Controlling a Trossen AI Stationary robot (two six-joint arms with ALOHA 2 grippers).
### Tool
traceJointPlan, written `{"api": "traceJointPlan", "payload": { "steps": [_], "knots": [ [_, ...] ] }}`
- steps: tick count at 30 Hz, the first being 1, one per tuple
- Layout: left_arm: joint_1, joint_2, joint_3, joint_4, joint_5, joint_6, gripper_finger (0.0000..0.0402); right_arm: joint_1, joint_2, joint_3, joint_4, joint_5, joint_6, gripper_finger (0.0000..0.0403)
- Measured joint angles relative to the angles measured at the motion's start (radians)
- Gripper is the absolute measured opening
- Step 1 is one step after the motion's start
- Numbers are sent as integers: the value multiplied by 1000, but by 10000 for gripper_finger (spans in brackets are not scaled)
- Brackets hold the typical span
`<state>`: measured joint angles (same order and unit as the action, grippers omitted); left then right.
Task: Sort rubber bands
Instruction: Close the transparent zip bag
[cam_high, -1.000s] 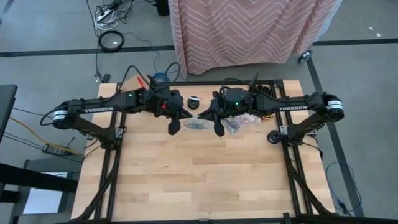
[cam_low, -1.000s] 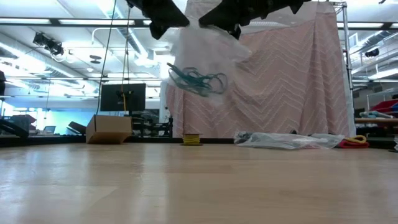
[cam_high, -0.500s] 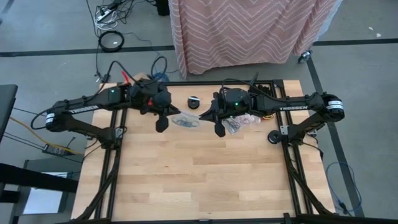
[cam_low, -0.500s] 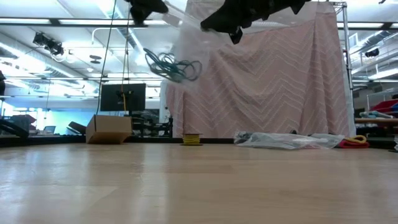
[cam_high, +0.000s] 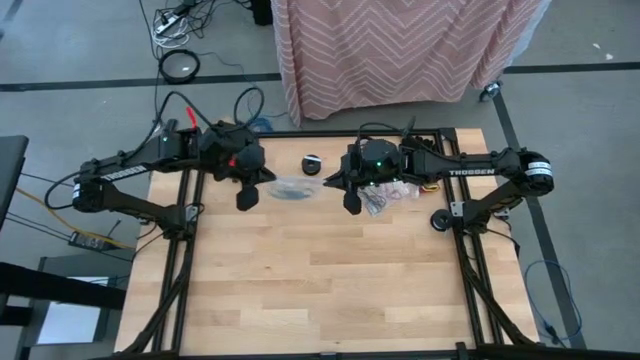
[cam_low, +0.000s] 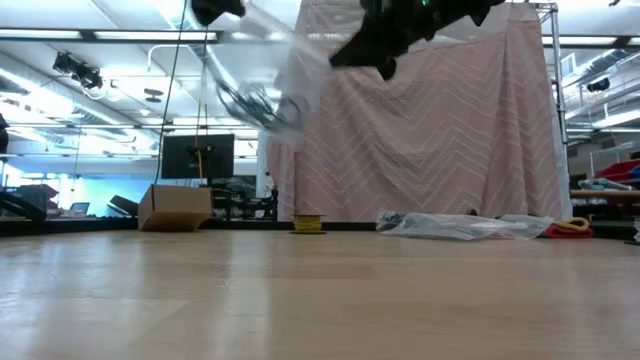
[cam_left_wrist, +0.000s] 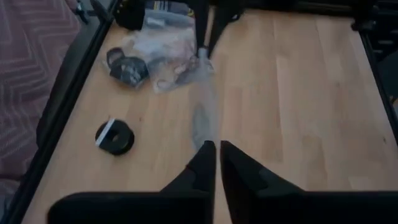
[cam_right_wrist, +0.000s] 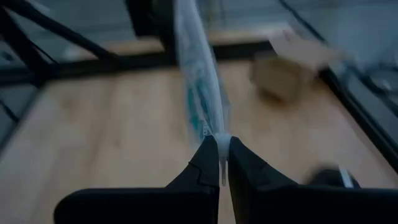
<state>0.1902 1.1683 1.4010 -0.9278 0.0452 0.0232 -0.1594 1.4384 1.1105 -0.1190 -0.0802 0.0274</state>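
Above the bare front of the wooden table (cam_high: 320, 290), both arms are holding one clear plastic bag (cam_high: 292, 188) stretched in the air between them. The left gripper (cam_left_wrist: 217, 149) is pinching one end and the right gripper (cam_right_wrist: 224, 146) is nipping the other, fingers pressed together. Teal rubber bands (cam_low: 255, 104) are sagging inside it. Farther back, more bags (cam_low: 455, 226) and a black disc (cam_high: 312, 163) are lying on the table.

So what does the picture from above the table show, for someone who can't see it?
Two dark robot arms stretch a clear plastic bag of teal rubber bands between them above a wooden table, left tool and right tool pinching opposite ends. A small black disc and more bags lie nearby.
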Motion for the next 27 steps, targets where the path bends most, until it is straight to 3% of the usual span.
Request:
{"api": "traceJointPlan", "payload": {
  "steps": [6, 12, 18, 27],
  "knots": [
    [0, 2, 0, -8, 0, -27, 87, -57, 2, -2, -110, 14, 19, 7],
    [0, 1, 0, -39, 1, -55, 136, -129, 2, -1, -285, 32, 146, 6],
    [0, 1, -1, -81, 0, -61, 141, -199, 2, -1, -525, 115, 202, 6],
    [0, 2, -2, -87, -12, -56, 141, -343, 2, -1, -708, 287, 285, 23]
  ]
}}
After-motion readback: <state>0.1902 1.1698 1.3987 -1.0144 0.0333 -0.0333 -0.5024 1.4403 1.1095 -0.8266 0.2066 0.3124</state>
